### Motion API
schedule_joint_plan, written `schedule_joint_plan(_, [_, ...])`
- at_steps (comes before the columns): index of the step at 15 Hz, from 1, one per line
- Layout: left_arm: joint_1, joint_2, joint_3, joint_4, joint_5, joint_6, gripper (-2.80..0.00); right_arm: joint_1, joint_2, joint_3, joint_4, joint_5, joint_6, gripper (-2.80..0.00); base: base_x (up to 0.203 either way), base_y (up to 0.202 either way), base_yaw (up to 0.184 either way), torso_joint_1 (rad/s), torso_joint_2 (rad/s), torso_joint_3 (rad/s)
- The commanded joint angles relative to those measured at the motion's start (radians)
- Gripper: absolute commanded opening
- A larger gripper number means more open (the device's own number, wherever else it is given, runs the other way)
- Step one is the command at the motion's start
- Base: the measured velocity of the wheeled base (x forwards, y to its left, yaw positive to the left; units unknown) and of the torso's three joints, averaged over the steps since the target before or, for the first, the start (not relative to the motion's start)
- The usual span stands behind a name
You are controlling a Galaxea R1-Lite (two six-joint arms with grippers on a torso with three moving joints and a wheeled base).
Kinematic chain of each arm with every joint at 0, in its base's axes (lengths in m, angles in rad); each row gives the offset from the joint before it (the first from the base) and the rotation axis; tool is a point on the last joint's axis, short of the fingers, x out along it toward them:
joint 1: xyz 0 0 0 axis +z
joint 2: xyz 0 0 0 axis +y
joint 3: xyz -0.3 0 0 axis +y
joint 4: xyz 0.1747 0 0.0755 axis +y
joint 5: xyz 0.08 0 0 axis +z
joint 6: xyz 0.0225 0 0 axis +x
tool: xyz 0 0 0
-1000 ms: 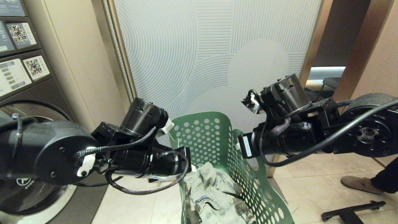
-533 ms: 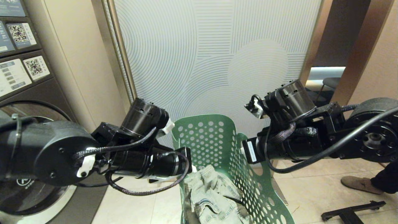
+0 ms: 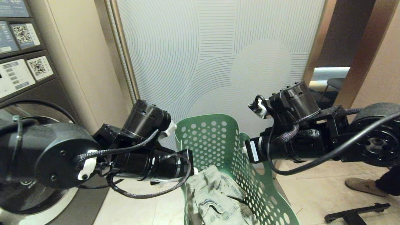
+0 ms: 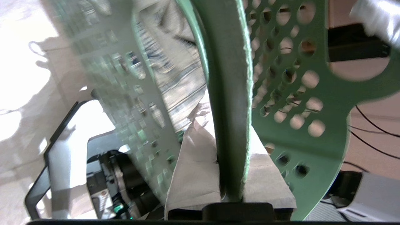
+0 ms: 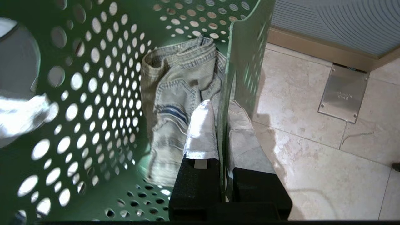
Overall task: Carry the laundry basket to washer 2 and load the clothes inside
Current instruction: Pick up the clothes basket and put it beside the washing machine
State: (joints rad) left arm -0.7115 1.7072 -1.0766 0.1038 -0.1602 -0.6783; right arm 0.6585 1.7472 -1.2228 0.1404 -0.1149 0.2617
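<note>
The green perforated laundry basket [image 3: 215, 140] hangs between my two arms, off the tiled floor. Light denim clothes [image 3: 215, 193] lie crumpled inside it. In the left wrist view my left gripper [image 4: 231, 134] is shut on the basket's rim [image 4: 300, 93], one padded finger on each side, with the clothes [image 4: 175, 72] beyond. In the right wrist view my right gripper [image 5: 221, 106] is shut on the opposite basket wall [image 5: 103, 78], one finger inside beside the clothes [image 5: 175, 84] and one outside. A front-loading washer [image 3: 31, 187] stands at the left; its number does not show.
Control panels with QR codes [image 3: 18, 75] sit above the washer door. A line-patterned wall panel [image 3: 218, 56] stands straight ahead. A person's shoe [image 3: 359, 184] and a black stand leg [image 3: 356, 214] are on the floor at right. A metal floor plate [image 5: 343, 93] lies near the wall.
My right arm has shifted a little to the right and down with the basket wall. The whole picture has slid slightly right, so the camera has moved. The left arm has kept still.
</note>
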Motion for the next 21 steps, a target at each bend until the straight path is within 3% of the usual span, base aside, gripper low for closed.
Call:
schedule_joint_plan(1, [0.001,0.0,0.0,0.001,-0.001,-0.004,-2.8,0.001,0.003,0.003,-0.001,0.0,0.001,-2.8,0.001,-0.005,0.145,0.004,0.0,0.002])
schedule_joint_plan(21, [0.0,-0.005,0.027,-0.001,-0.001,-0.006,-2.8,-0.005,0.002,0.024,-0.001,-0.002,-0.001,-2.8,0.0,-0.009,0.175,0.003,0.0,0.003])
